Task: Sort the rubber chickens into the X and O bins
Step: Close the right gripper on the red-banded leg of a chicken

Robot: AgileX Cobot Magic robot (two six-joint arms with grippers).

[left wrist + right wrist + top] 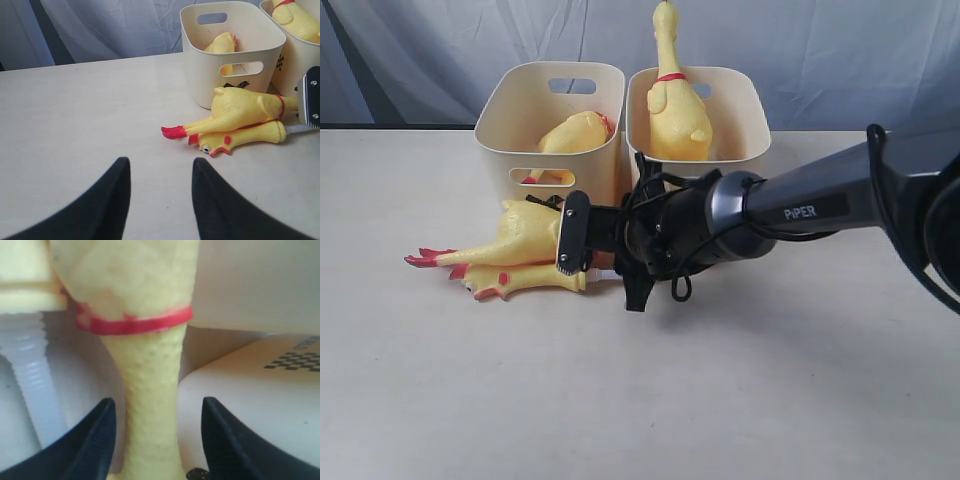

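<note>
Large collared chicken (pixel 520 232) lies on its side on the bench (pixel 770 380), just in front of the left bin (pixel 500 150). Small chicken (pixel 525 280) lies touching alongside it, white stem (pixel 30 385) toward the right arm. Right gripper (pixel 157 401): jaws wide, straddling the collared chicken's neck near the red collar, a gap on each side, not clamped. Third chicken (pixel 575 132) lies inside the left bin. Fourth chicken (pixel 675 115) stands upright in the right bin (pixel 745 150). X and O marks: cannot tell which bin has which. Left gripper (pixel 160 160): jaws part open, empty, above bare bench.
</note>
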